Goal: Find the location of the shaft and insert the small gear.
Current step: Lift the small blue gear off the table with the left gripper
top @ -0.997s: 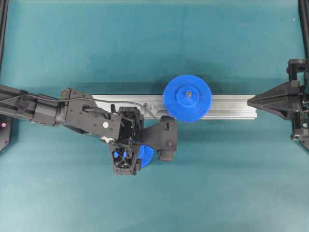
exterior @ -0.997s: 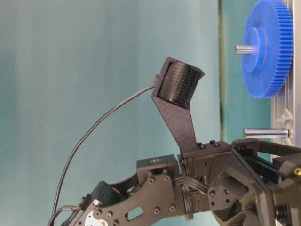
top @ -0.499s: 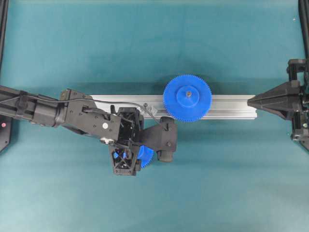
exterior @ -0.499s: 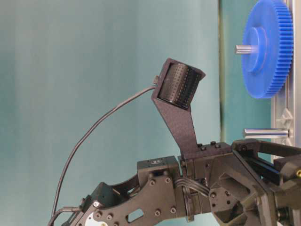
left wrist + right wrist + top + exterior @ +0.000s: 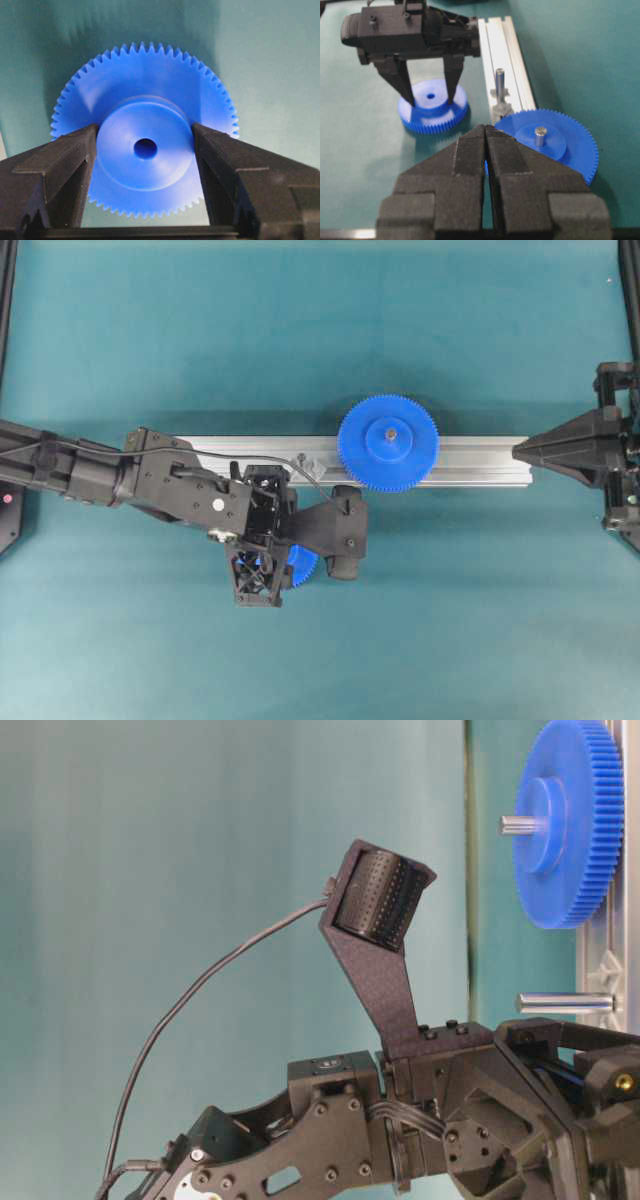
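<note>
The small gear (image 5: pixel 145 150) is a bright blue toothed wheel with a raised hub and a dark centre hole. It is held up off the teal mat, in front of the rail (image 5: pixel 470 460). It also shows in the right wrist view (image 5: pixel 432 107) and peeks out from under the left wrist in the overhead view (image 5: pixel 304 562). My left gripper (image 5: pixel 145 129) points down over it, and its two fingers (image 5: pixel 451 80) press the sides of the hub. The shaft (image 5: pixel 499 80) is a small silvery pin standing bare on the rail beside the left gripper; it also shows in the table-level view (image 5: pixel 565 1003). My right gripper (image 5: pixel 485 127) is shut and empty at the rail's right end (image 5: pixel 518 451).
A larger blue gear (image 5: pixel 387 442) sits on its own grey pin (image 5: pixel 540 135) on the aluminium rail, to the right of the shaft. The left arm's camera mount (image 5: pixel 342 532) overhangs the mat to the right of the small gear.
My left gripper has settled slightly lower and a little to the left with the small gear. The rail and the right arm have not moved.
</note>
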You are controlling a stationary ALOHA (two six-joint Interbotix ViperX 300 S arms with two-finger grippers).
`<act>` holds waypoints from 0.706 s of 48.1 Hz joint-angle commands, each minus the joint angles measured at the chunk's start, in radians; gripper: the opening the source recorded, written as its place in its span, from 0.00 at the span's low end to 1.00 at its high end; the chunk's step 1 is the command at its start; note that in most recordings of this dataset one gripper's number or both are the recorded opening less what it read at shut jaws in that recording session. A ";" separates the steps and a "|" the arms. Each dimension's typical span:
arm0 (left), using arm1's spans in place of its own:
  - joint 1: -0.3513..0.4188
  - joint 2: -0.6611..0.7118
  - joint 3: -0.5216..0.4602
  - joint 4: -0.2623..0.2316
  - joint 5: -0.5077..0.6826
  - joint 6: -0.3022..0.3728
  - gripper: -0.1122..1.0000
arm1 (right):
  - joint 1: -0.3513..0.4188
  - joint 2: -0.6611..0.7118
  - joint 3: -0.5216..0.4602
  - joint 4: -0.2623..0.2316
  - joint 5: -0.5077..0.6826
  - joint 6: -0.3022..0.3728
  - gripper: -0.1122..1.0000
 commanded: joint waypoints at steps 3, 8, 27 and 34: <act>-0.003 0.000 0.000 0.002 0.003 0.008 0.67 | -0.003 0.006 -0.011 0.000 -0.005 0.011 0.11; -0.003 0.000 -0.005 0.002 0.003 0.012 0.67 | -0.003 0.006 -0.011 0.000 -0.006 0.011 0.11; -0.003 -0.043 -0.040 0.002 0.017 0.063 0.67 | -0.003 -0.003 -0.009 0.002 -0.005 0.009 0.11; -0.003 -0.055 -0.063 0.002 0.044 0.064 0.67 | -0.003 -0.014 -0.005 0.002 -0.005 0.011 0.11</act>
